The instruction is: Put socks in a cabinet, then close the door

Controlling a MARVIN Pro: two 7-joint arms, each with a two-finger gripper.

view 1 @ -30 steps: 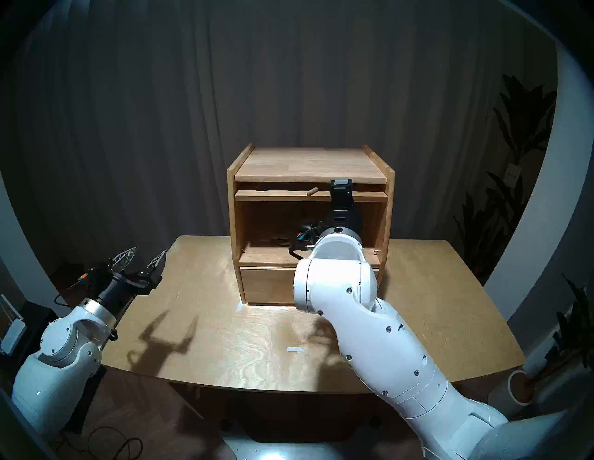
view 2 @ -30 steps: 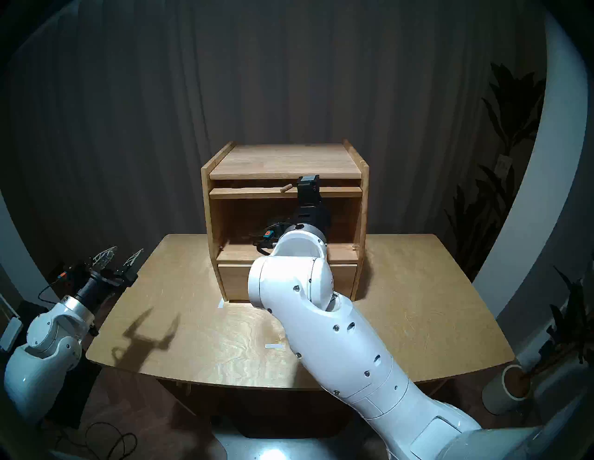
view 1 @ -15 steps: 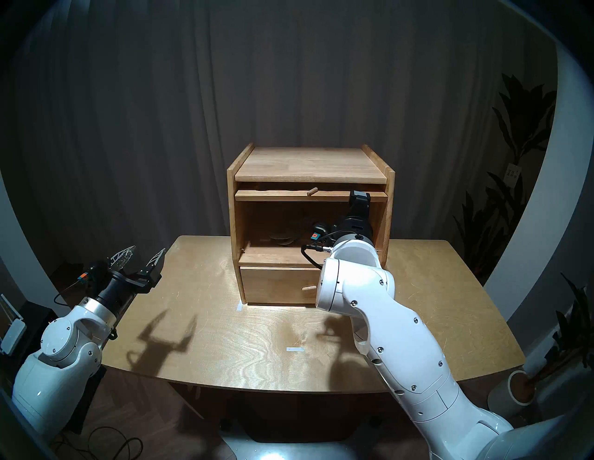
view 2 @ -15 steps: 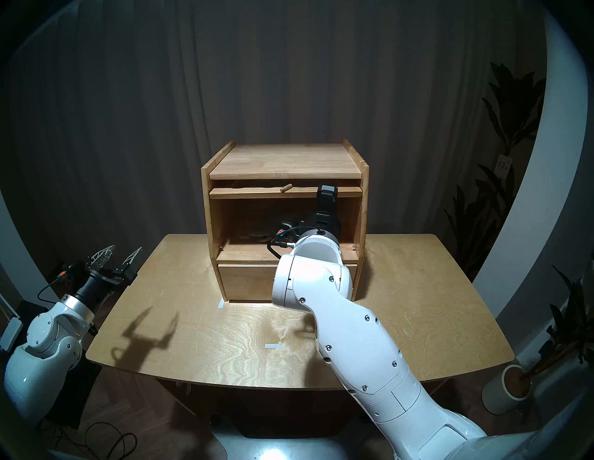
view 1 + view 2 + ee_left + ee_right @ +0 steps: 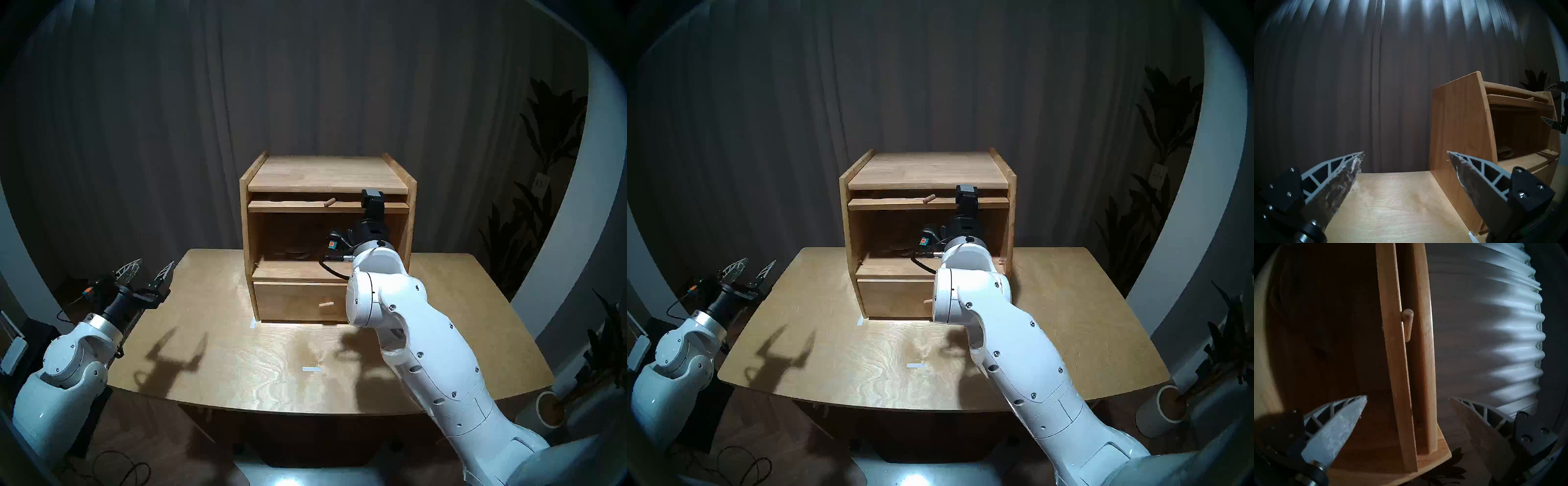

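No legible txt anywhere. A small pale tag [image 5: 542,183] on the wall at right, behind the plant, has dark marks, too small/blurred to read. Cabinet [image 5: 327,173] carries no label or brand.

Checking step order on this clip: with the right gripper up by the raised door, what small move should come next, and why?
Probably ease the right gripper forward so its open fingers straddle the door edge near the peg knob, then close. The socks already lie in the cabinet, the door is still slid up under the top, and the jaws hold nothing.
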